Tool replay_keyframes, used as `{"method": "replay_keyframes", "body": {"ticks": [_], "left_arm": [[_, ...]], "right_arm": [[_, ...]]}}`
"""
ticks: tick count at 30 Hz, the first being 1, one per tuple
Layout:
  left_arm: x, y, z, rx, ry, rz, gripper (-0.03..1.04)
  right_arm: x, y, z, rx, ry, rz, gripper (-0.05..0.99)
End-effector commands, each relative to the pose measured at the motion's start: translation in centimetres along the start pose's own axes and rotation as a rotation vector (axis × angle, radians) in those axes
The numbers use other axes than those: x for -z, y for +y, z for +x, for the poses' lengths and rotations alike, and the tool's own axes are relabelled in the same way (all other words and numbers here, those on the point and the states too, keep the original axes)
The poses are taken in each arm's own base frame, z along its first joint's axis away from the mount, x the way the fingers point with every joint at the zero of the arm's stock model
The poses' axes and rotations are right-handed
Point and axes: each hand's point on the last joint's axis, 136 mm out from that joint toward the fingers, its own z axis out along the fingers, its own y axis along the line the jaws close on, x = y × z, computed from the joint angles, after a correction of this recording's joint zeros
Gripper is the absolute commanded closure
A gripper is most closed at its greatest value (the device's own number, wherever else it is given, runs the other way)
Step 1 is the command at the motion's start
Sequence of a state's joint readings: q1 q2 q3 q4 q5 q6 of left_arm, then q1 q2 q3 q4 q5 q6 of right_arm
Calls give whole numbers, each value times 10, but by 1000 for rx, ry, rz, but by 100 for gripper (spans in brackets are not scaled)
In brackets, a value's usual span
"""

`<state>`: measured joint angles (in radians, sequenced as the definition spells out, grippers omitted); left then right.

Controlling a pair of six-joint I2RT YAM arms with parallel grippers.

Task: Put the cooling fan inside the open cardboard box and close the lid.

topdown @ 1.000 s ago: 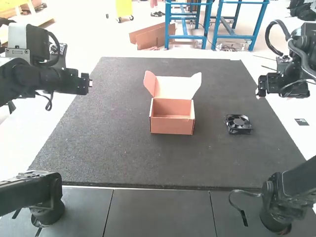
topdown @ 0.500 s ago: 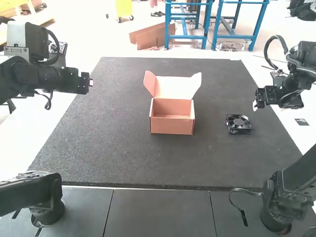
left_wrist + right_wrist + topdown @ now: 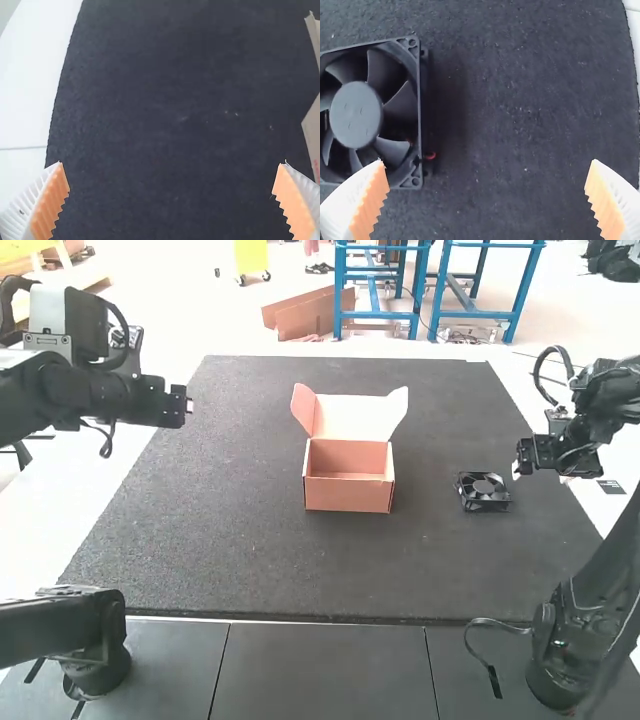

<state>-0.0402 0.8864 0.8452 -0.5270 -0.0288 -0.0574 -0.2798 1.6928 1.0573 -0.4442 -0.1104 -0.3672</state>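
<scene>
A black square cooling fan [image 3: 484, 490] lies flat on the dark mat, to the right of an open cardboard box [image 3: 348, 475] whose lid stands up behind it. My right gripper [image 3: 526, 454] hangs open just right of and above the fan. In the right wrist view the fan [image 3: 367, 112] lies off to one side of the open gripper [image 3: 485, 197], near one orange pad [image 3: 367, 200]. My left gripper [image 3: 181, 406] hovers open over the mat's far left part, well away from the box. A sliver of the box [image 3: 313, 100] shows in the left wrist view.
The dark mat [image 3: 250, 530] covers most of the table, with white table surface [image 3: 60, 490] along both sides. A small black tag [image 3: 610, 486] lies on the white surface at the right. The arm bases stand at the near corners.
My right gripper has come down and slightly left, closer to the fan. The left arm has barely shifted.
</scene>
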Motion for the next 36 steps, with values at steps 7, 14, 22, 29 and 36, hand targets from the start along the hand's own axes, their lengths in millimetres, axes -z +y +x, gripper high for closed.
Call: {"method": "replay_keyframes", "body": {"ticks": [7, 14, 22, 29, 36], "left_arm": [[9, -1, -28, 29, -64, 9, 4], [11, -1, -30, 28, -61, 9, 4], [11, -2, -30, 28, -62, 12, 4], [11, -2, -31, 27, -65, 13, 4], [11, -1, -29, 28, -59, 9, 4]], "right_arm": [[-23, 8, -18, 35, 1, -34, 3], [-35, 6, -27, 41, 3, -43, 3], [-47, 2, -33, 46, -11, -32, 3], [-59, 2, -27, 41, 27, -39, 3], [-73, 10, 2, 42, 150, -57, 7]]}}
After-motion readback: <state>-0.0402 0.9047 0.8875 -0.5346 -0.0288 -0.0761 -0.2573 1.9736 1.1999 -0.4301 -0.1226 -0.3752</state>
